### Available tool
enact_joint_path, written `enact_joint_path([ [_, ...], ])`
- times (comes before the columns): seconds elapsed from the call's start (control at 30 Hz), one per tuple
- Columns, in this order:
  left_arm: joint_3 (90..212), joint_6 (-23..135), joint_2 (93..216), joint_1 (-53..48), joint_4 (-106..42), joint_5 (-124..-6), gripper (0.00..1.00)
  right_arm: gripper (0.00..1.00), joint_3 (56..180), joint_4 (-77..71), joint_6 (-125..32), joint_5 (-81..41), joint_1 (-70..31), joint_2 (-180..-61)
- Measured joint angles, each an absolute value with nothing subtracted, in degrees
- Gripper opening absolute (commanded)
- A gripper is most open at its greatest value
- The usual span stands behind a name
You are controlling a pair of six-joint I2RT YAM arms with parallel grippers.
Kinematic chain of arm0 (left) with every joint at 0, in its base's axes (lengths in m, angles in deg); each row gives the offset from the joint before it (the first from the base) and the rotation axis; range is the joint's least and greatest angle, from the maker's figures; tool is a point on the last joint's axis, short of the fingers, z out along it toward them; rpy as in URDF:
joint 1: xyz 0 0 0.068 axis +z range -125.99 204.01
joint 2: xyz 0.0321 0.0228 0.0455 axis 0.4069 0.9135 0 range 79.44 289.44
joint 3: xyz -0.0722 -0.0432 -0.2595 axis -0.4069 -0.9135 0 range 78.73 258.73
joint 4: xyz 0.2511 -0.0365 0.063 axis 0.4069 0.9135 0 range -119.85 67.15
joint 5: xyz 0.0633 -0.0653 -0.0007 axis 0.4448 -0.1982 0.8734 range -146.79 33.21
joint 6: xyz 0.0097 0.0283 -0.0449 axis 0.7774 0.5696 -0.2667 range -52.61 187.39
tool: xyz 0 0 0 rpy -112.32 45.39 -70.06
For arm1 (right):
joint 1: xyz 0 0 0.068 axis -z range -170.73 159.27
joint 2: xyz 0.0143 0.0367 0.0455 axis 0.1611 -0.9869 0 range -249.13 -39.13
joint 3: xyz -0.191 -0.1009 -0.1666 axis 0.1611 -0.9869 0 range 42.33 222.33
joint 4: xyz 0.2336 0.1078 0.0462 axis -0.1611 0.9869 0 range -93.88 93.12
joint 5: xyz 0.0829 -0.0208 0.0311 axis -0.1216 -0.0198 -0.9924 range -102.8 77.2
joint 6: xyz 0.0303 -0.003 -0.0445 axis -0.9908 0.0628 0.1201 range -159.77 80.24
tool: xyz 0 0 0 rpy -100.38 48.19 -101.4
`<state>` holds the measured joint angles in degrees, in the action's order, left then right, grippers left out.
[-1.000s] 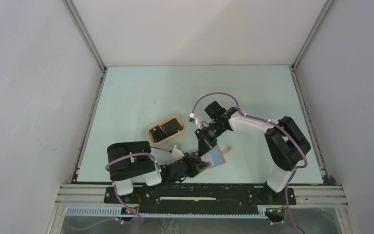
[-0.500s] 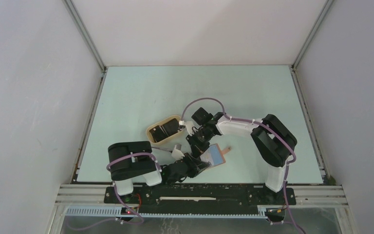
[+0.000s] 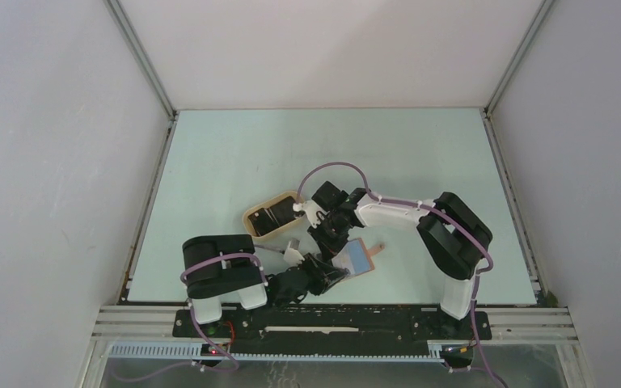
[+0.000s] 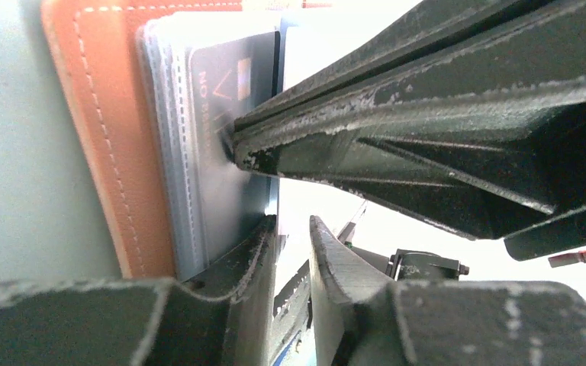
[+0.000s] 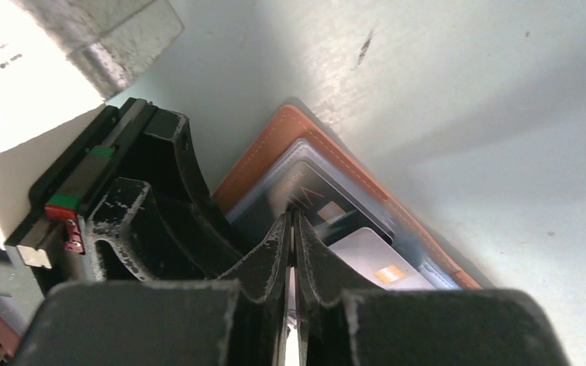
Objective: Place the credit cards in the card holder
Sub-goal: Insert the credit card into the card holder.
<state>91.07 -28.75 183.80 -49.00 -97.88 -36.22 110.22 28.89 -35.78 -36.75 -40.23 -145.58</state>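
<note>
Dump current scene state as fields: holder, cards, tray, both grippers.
card holder: lying open, inside up
dark card: in a holder pocket
pale grey card: in the holder, beside the dark card
tray: tan oval, holds dark cards
right gripper: fingers together, tips on the dark card
left gripper: at the holder's edge, narrow gap, grip unclear

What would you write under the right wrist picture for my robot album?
Right gripper touches a dark card in the brown card holder.
</note>
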Motion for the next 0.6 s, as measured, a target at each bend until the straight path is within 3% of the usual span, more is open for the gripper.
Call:
enact_joint_path([
  [0.6,90.4,-29.1,184.9,-49.0,-101.0,-36.4,0.35,0.09,109.3,31.6,-30.5,-31.6,-37.8,-143.8],
])
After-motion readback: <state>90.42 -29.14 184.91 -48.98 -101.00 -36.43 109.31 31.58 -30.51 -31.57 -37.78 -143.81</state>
